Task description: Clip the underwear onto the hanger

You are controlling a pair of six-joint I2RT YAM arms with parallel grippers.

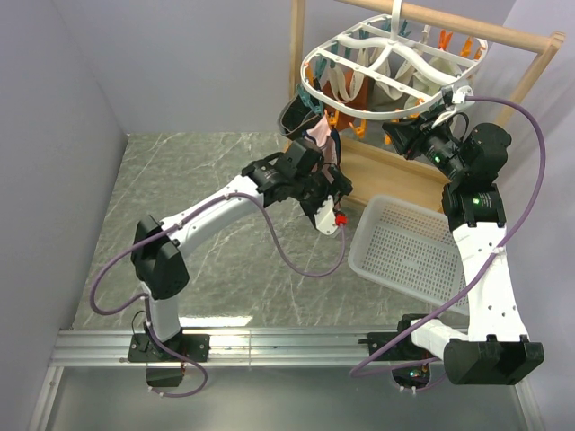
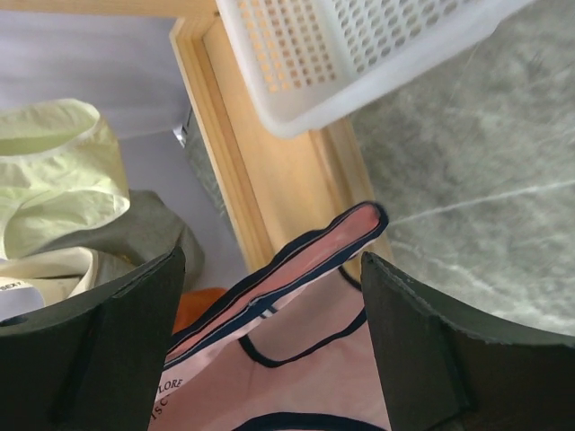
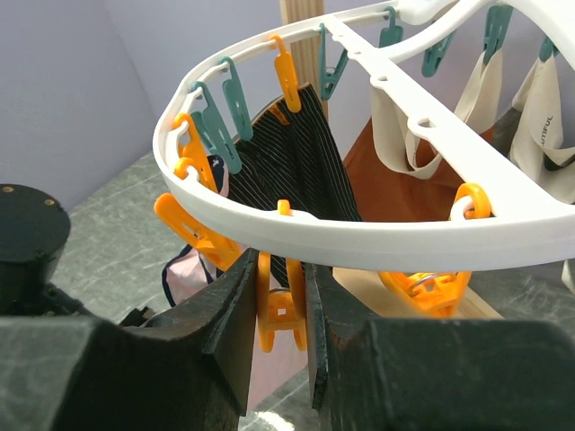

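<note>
While your right tool pinches the orange peg, ease the wide-open left tool (gripping nothing) in onto the underwear hanging under the hanger's left rim, avoiding snags.

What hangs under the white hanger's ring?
Teal pegs, an orange peg pinched by the right tool, a black striped garment, cream garments. The pink underwear shows only an edge behind that tool.

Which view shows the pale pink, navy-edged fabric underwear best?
Left wrist: the pale pink underwear is close, its edging clear. Top external shows a small strip below the white oval hanger; right wrist, only a corner.
</note>
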